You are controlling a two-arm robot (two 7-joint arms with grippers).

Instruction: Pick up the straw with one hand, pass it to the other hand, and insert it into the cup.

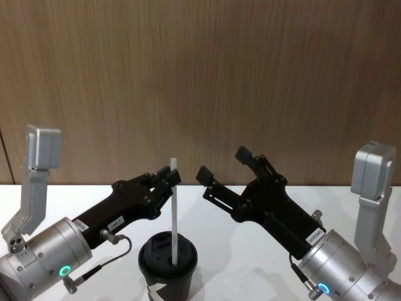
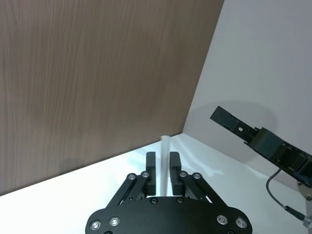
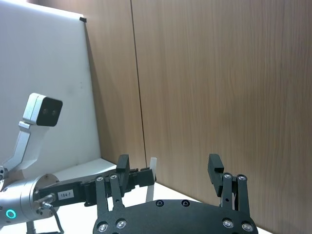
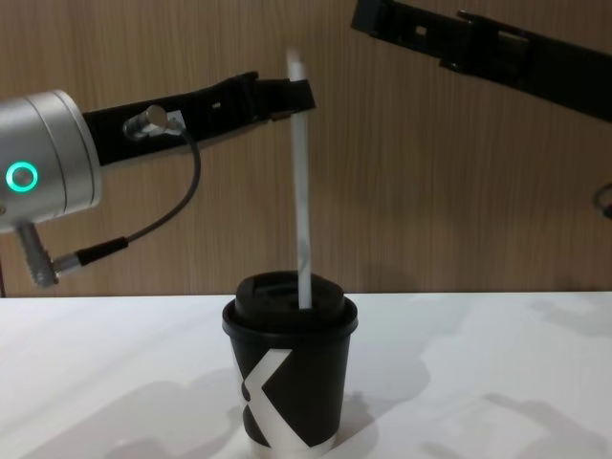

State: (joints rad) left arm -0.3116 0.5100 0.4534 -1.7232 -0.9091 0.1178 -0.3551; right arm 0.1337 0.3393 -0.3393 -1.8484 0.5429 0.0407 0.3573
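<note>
Biggest thing going on is the brown wood-grain wall [image 1: 200, 81] running behind everything, with the white surface [image 4: 478, 382] in front of it carrying the cup. Both arms are up off the surface and angled in toward the middle. The left gripper [image 1: 168, 179] reaches in from the left on its silver wrist with a glowing teal ring, and its jaws are just opening around the straw near its top end; the left wrist view shows the two black fingers [image 2: 151, 163] standing on either side of the white tube. The right gripper [image 1: 229, 166] sits just to the right of that, higher than the cup and apart from the straw, with its jaws spread wide and nothing between them; in the chest view it's the long black bar crossing the top right corner. The cup [image 4: 290, 378] stands upright near the front edge of the surface, black with a domed black lid and a white angular mark on its side, roughly between and below the two grippers. The straw [image 4: 300, 182] is standing close to vertical, lower end down on the lid, looks like it's in the lid opening, though I can't tell how far in it goes, and the upper end pokes a little above the left gripper's fingers.
</note>
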